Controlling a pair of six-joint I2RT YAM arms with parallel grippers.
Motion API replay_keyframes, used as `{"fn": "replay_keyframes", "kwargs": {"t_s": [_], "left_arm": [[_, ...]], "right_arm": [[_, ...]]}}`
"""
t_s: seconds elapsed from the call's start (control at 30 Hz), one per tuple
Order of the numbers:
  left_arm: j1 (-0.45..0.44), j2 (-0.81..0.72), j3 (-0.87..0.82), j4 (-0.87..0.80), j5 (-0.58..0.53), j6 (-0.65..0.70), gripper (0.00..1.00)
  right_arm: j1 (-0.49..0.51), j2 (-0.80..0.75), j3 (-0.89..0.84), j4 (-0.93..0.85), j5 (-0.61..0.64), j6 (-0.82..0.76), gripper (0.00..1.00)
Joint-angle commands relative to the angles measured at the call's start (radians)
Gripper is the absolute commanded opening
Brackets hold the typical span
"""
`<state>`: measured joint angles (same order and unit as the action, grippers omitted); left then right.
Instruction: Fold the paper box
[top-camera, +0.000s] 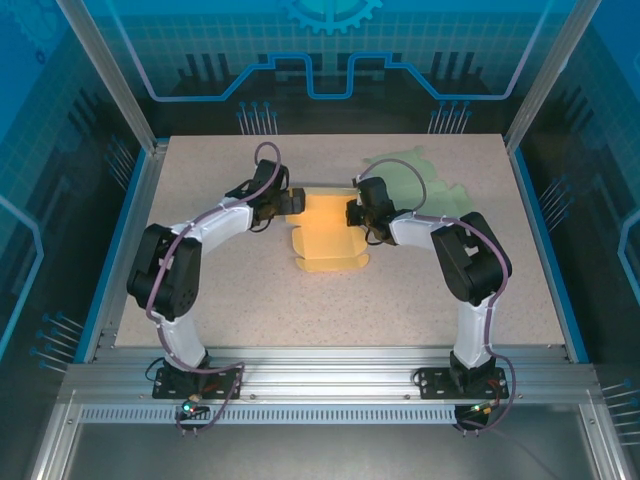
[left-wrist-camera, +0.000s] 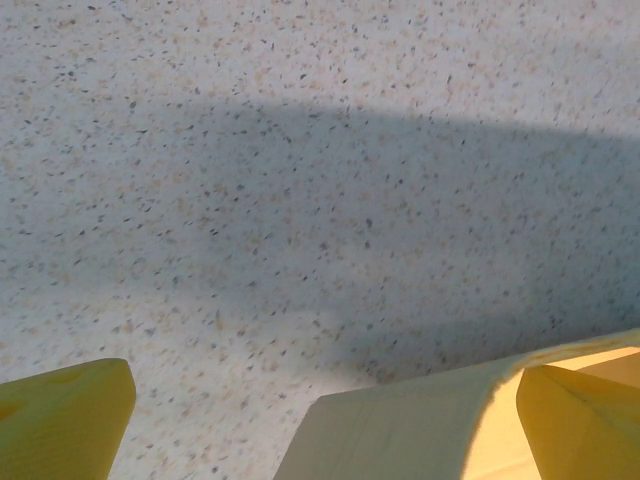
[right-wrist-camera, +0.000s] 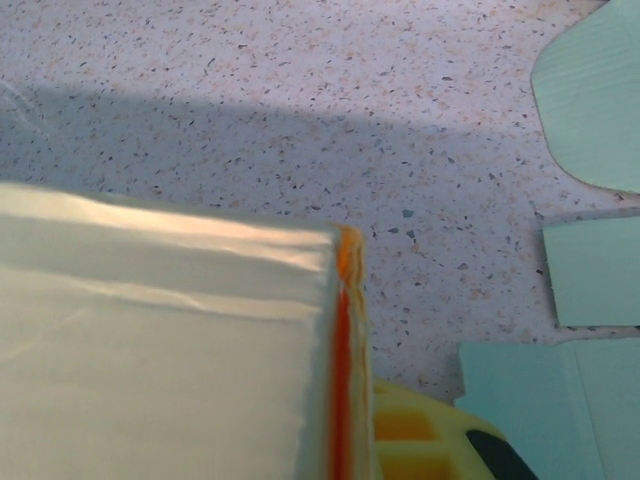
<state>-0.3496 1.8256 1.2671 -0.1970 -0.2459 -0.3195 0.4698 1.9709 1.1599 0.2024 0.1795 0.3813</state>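
Top external shows you the yellow folded-paper box (top-camera: 328, 240) on the speckled table (top-camera: 250, 300): left gripper (top-camera: 292, 203) spread wide at its left edge, right gripper (top-camera: 352, 213) pinching its right wall.

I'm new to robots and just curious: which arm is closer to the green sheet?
Right. The right fingers pinch the box's right edge, with the green sheet just beyond them; the left fingers stand open at the box's left edge, farther away.

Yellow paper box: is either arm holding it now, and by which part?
The right fingers are shut on the yellow paper box, pinching the edge of its right flap. The left fingers stand open at its left flap, holding nothing.
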Motion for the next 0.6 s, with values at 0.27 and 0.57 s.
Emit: {"fn": "replay_keyframes", "kwargs": {"t_s": [0.27, 0.57], "left_arm": [[-0.002, -0.076, -0.064, 0.041, 0.006, -0.175, 0.99], [0.003, -0.329, -0.346, 0.062, 0.029, -0.317, 0.99]], "right_arm": [[0.018, 0.007, 0.052, -0.083, 0.03, 0.076, 0.1], [0.024, 0.014, 0.063, -0.099, 0.038, 0.092, 0.1]]}}
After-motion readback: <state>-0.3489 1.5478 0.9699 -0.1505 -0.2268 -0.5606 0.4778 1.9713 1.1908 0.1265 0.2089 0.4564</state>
